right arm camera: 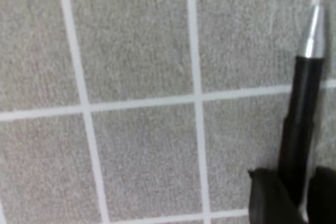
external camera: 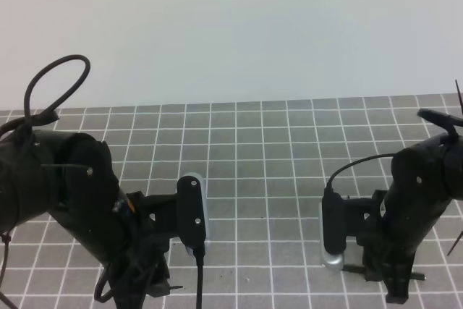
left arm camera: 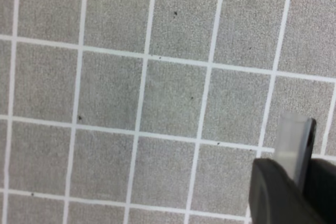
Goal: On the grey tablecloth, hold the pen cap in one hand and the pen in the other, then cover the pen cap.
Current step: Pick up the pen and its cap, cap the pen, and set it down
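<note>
Pen cap (left arm camera: 295, 142) sat clamped between your left gripper's (left arm camera: 294, 192) jaws, its translucent end sticking out above the grey tablecloth (left arm camera: 131, 87). Your right gripper (right arm camera: 294, 192) had its jaws closed on the pen (right arm camera: 302, 114), silver tip pointing away, over the cloth.

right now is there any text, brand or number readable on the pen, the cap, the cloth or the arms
None: no view shows readable text.
pen: plain black barrel, silver tip, no print.
pen cap: translucent and dark, unmarked.
grey tablecloth: white grid lines only.
The arms in the high view: dark, no legible label.
</note>
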Controlling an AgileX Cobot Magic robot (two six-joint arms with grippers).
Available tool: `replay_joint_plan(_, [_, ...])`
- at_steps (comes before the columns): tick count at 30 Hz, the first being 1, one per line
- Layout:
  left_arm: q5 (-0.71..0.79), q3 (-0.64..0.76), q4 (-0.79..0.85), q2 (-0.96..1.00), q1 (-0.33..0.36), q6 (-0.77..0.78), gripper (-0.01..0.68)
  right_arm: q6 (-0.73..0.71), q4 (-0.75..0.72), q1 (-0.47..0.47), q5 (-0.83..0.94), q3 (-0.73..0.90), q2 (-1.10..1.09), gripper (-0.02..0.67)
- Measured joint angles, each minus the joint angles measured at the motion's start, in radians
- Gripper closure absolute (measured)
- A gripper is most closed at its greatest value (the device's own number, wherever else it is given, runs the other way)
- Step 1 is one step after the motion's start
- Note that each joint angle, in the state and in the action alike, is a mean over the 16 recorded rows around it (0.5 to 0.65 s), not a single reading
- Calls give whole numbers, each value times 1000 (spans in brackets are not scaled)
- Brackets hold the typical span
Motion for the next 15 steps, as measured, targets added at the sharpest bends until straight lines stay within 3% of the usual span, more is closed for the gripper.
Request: replay_joint_plan(15, [2, -2, -10, 0, 0, 0, 594, 58, -15, 1, 20, -26, -51, 566])
